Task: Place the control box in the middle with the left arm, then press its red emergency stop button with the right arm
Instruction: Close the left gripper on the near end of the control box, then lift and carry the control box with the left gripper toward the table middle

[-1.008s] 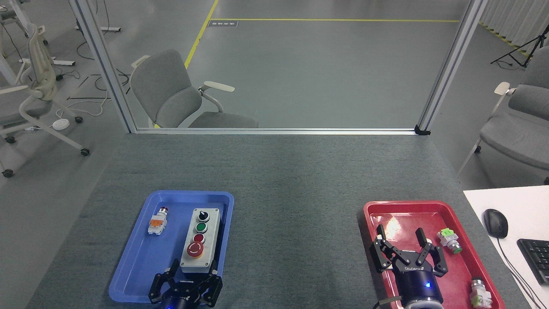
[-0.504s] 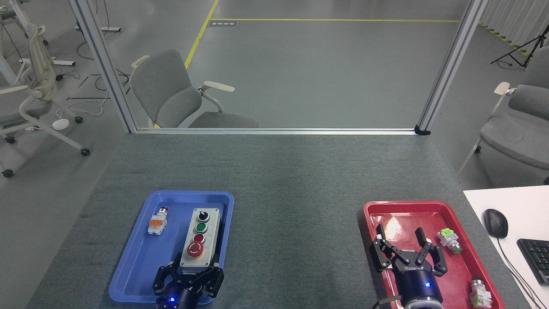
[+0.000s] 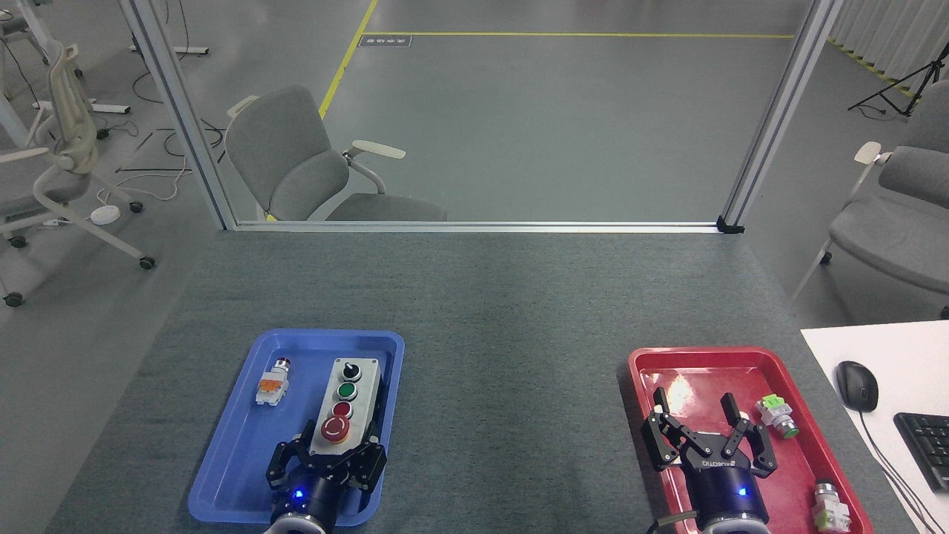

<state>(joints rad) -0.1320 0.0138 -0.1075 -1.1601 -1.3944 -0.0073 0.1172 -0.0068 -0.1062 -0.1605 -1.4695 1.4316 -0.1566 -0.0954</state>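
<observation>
Head view: two trays on the grey desk [image 3: 504, 311], one blue tray [image 3: 237, 460] and one red tray [image 3: 741, 363], with three loose push-button parts inside them. One control box [image 3: 347, 406], light grey with four controls including the red emergency stop button [image 3: 335, 428], lies in the blue tray. Left claw [image 3: 328, 461] brackets its near end, contact unclear; right claw [image 3: 698, 432] hangs spread over the red tray.

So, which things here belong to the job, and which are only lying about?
For the job:
control box, in the blue tray
red stop button on it
left gripper, at the box's near end
right gripper, over the red tray

Lying about:
orange switch part
green switch part
white switch part
mouse
keyboard
</observation>
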